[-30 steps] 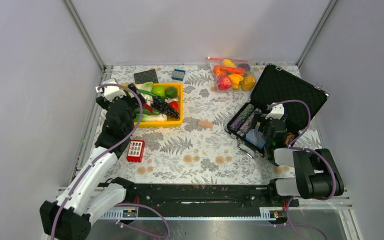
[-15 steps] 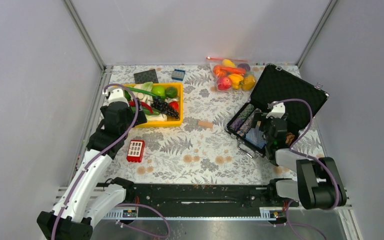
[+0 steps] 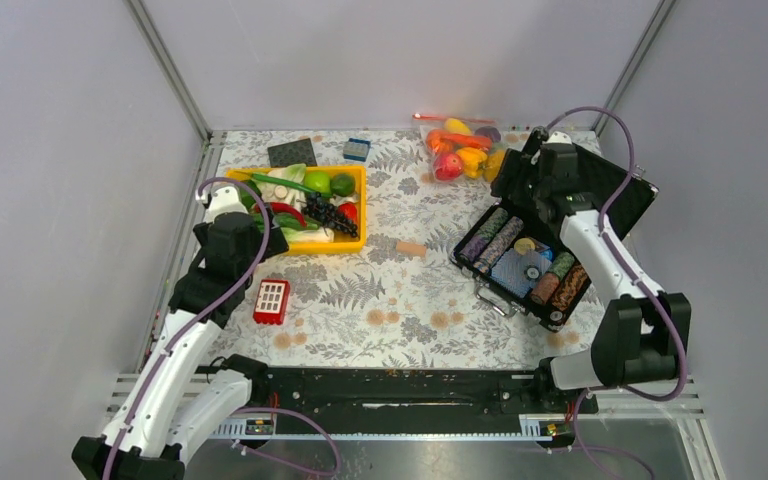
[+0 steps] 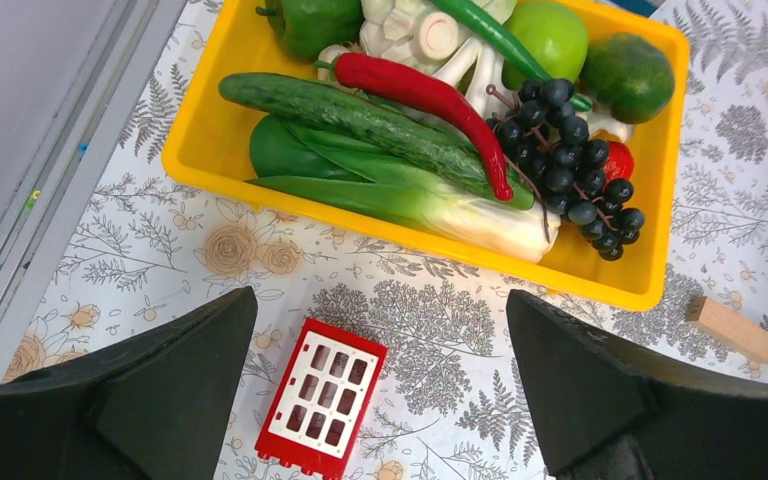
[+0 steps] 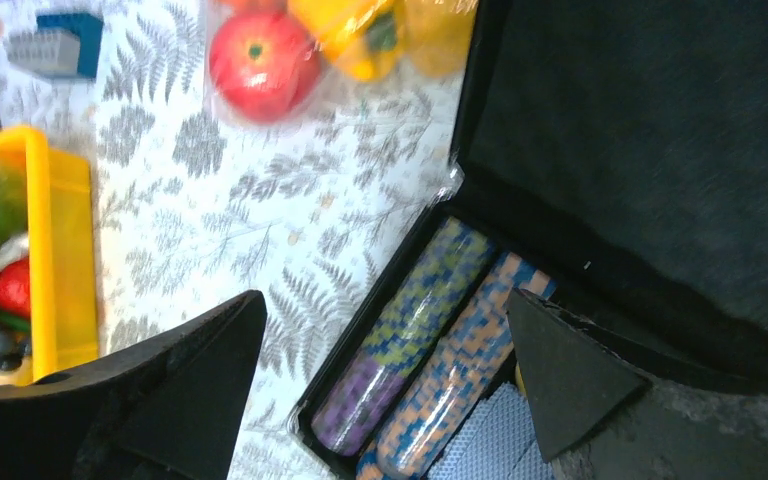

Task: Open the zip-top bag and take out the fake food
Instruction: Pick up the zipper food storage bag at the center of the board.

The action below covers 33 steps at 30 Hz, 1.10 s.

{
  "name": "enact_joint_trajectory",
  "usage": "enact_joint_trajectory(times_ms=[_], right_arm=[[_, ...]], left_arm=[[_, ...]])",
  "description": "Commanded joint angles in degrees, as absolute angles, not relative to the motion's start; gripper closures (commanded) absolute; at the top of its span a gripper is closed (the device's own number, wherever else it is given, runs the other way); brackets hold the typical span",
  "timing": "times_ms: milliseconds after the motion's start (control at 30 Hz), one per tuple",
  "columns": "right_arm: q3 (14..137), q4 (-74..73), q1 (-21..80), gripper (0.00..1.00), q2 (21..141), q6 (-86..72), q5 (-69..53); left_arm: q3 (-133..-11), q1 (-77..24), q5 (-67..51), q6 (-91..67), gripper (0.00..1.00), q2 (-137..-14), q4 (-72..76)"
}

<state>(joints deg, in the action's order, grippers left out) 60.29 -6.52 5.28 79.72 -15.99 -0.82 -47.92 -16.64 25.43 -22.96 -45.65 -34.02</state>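
Up at the far edge of the table (image 3: 400,300), the zip-top bag (image 3: 465,150) lies close to the back wall (image 3: 390,60), right of centre, its red-orange zip strip (image 3: 440,118) on the wall side. The fake food (image 3: 472,156) is inside it, a red apple (image 3: 448,166) nearest, yellow and orange pieces behind. The bag's right edge sits just beside the raised lid of the open black case (image 3: 600,190); whether they touch I cannot tell. To its left, bare floral cloth runs to a small blue block (image 3: 356,150).

The right gripper (image 5: 385,300) hangs over the case's far-left corner, near the bag, jaws spread wide and holding nothing; poker chip rolls (image 5: 410,325) lie in the case below it. The left gripper (image 4: 380,300) hangs by the near-left corner of the yellow tray (image 4: 200,125), jaws likewise wide with nothing in them, a red block (image 4: 322,400) showing between its fingers (image 4: 140,400) in the wrist view.

Between tray and case the middle of the table is open cloth, with one wooden block (image 3: 411,247) on it. The surface is a pale print of grey ferns and tan flowers. Grey walls close three sides, metal posts (image 3: 165,65) stand in the far corners, and a black rail (image 3: 390,385) runs along the near edge between the arm bases.
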Motion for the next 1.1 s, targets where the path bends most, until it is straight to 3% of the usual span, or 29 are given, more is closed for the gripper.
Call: enact_joint_trajectory(times_ms=[0, 100, 267, 367, 467, 933, 1067], right_arm=[[69.54, -24.65, 10.65, 0.02, 82.79, -16.72, 0.64], [76.71, -28.78, 16.26, 0.02, 85.67, -14.0, 7.84], [85.19, -25.97, 17.04, 0.02, 90.75, -15.2, 3.62], [95.3, -29.53, 17.28, 0.0, 98.55, -14.11, 1.07], [106.7, -35.3, 17.91, 0.07, 107.61, -13.39, 3.86], [139.48, -39.31, 18.71, 0.05, 136.16, -7.36, 13.4], [140.87, -36.21, 19.09, 0.04, 139.18, -7.61, 12.87]], left_arm=[[-47.58, -16.28, 26.18, -23.53, 0.02, -42.89, -32.51], [-48.76, -16.34, 26.34, -22.0, 0.02, -43.68, -33.81], [-49.25, -16.32, 25.02, -19.43, 0.02, -44.35, -34.59], [-50.35, -16.34, 24.6, -19.85, 0.01, -45.61, -37.05], [-51.29, -16.34, 23.37, -20.17, 0.02, -46.63, -39.82], [-48.45, -16.36, 21.62, -19.51, 0.02, -43.06, -38.34], [-48.3, -16.31, 21.12, -19.49, 0.02, -42.97, -38.41]])
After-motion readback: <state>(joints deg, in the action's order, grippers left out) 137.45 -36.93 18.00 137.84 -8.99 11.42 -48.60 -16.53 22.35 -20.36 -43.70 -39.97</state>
